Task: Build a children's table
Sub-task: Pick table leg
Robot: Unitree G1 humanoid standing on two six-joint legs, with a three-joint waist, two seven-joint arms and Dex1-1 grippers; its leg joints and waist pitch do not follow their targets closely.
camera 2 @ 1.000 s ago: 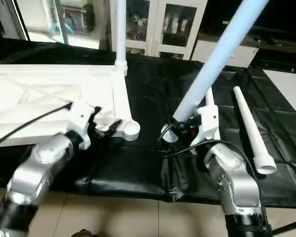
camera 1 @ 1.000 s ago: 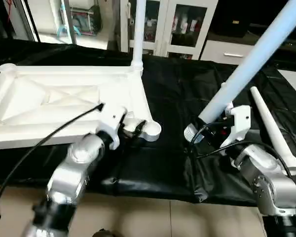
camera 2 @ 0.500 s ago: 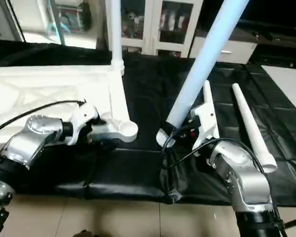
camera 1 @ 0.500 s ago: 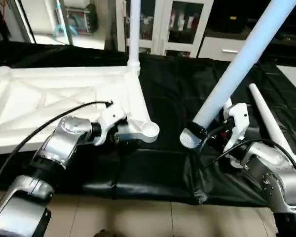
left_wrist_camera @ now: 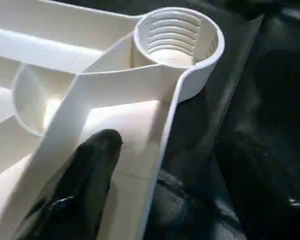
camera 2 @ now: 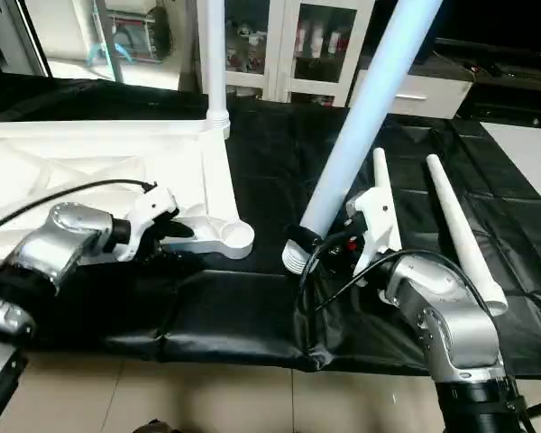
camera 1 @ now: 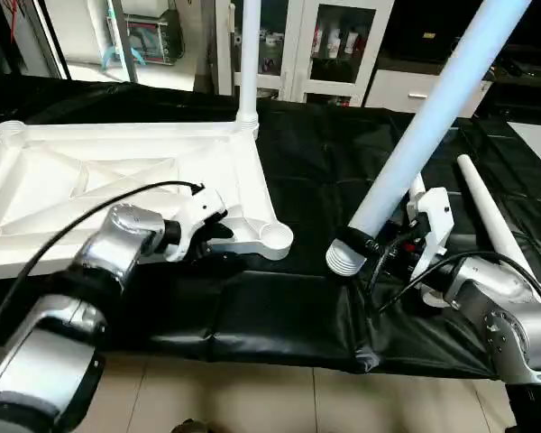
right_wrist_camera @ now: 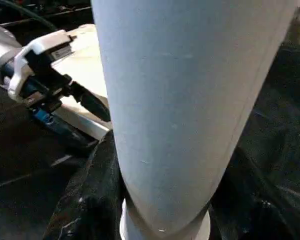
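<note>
Tabletop [camera 1: 117,189]: lay underside up on the black-covered surface [camera 1: 316,171], ribs and X-brace showing.
Near corner socket [left_wrist_camera: 178,37]: was empty, its inner threads showing; it sat close to the surface's front edge.
Far corner socket [camera 1: 247,119]: held one upright leg [camera 1: 249,54].
Left gripper [camera 1: 218,231]: its jaws pinched the tabletop rim just beside the empty socket, one black finger [left_wrist_camera: 75,195] lying inside the rim.
Right gripper [camera 1: 398,245]: its jaws clamped a slanted leg [camera 1: 433,117] near the ribbed threaded end [camera 1: 344,259], which hung just above the cloth, apart from the empty socket.
Spare legs: two lay on the cloth, one [camera 1: 500,230] clear to the right, one [camera 2: 380,185] behind the right gripper.
Open room: bare black cloth lay between socket and threaded end.
</note>
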